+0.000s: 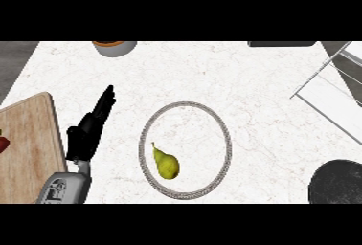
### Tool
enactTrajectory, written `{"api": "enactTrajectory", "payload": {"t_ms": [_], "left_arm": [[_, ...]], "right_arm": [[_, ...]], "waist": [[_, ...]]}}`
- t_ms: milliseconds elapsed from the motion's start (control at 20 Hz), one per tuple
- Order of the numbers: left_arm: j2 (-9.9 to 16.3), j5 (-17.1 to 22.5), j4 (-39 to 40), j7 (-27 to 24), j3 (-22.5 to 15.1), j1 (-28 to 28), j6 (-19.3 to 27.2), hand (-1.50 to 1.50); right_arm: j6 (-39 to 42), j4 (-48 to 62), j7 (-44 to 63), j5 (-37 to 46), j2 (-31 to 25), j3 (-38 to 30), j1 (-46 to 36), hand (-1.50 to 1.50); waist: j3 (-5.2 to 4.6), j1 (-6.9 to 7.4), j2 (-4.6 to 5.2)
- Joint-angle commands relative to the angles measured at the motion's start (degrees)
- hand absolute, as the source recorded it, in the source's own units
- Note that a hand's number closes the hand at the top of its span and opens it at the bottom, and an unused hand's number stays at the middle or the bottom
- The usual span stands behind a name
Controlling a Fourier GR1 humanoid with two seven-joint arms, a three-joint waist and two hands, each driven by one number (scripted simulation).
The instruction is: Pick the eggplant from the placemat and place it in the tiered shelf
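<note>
Yellow-green pear-shaped fruit [166, 163], round rimmed placemat [185, 150], perhaps woven

A white marble counter [233, 81] with faint grey veins fills nearly the whole view under even light. A wooden cutting board [25, 148] lies at its left edge. A strip of grey floor [10, 62] shows past the upper left corner.

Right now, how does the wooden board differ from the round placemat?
The wooden board is tan with straight sides and a rounded corner; the placemat is white, round, with a grey beaded rim. The board is cut off at the view's left edge; the placemat shows whole. The placemat carries a yellow-green pear. Both lie flat on the counter.
</note>
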Motion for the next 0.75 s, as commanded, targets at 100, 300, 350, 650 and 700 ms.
{"api": "enactTrajectory", "payload": {"t_ms": [100, 300, 350, 650, 700], "left_arm": [[1.22, 0.67, -1.42, 1.25, 1.14, 0.79, -0.52, 0.00], [0.04, -0.17, -2.83, 3.82, 0.59, 0.04, 1.20, 0.00], [1.50, 0.34, -1.95, -0.62, 1.36, 3.53, -0.18, 0.00], [1.25, 0.54, -3.60, 0.48, 0.98, 4.29, -0.38, 0.00], [0.80, -0.55, -2.34, 0.43, 0.83, 3.67, 0.81, 0.00]], "right_arm": [[18.51, -17.10, 8.00, -1.42, 3.83, -5.63, 3.74, -1.50], [30.58, -29.36, 6.75, -6.50, 4.44, -9.36, 6.93, -1.50], [31.37, -33.85, 6.50, -6.63, 7.64, -10.63, 10.63, -1.50], [48.10, -53.35, 5.72, -12.77, 11.91, -15.75, 15.98, -1.50], [48.84, -53.83, 4.41, -15.77, 14.10, -16.85, 16.66, -1.50]], "waist": [[-0.02, -1.38, -0.60], [0.02, -2.34, -0.92], [0.01, -2.22, -0.82], [-0.01, -2.44, -0.95], [0.04, -3.09, -1.03]]}}
